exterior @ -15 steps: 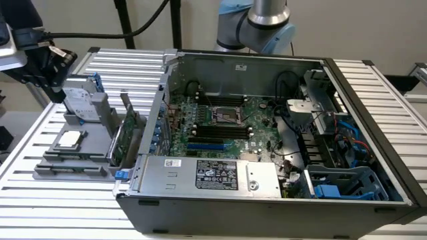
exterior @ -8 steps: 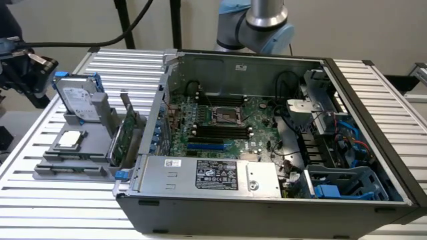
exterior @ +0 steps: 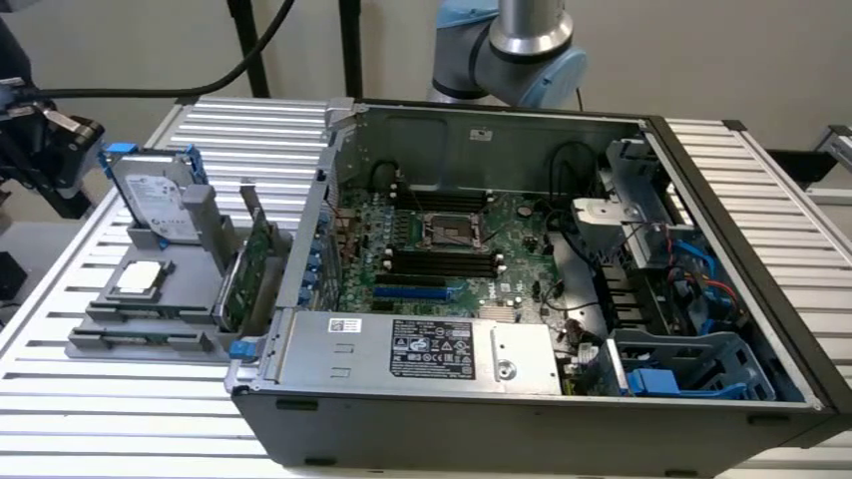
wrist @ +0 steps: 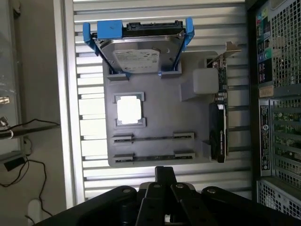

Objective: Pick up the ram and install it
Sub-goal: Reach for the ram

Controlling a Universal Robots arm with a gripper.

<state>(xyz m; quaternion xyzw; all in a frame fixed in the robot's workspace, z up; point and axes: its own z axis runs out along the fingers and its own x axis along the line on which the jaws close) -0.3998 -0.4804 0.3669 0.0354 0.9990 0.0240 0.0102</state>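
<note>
- Gripper [wrist: 166,175], nearest the wrist camera, pressed together, hangs above the slatted table [wrist: 91,141], facing the grey tray [wrist: 164,113].
- Arm [exterior: 522,45] rises behind the open computer case [exterior: 533,419].
- The ram sits in the tray's holders [wrist: 153,138], not the motherboard slots [exterior: 440,261].
- Hard drive [wrist: 138,52] stands on the tray; pale wall [exterior: 745,50] behind.

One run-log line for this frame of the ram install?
gripper above grey holder tray, nearest its two long slots | tray: hard drive, CPU, expansion card | PC case open beside tray
</note>
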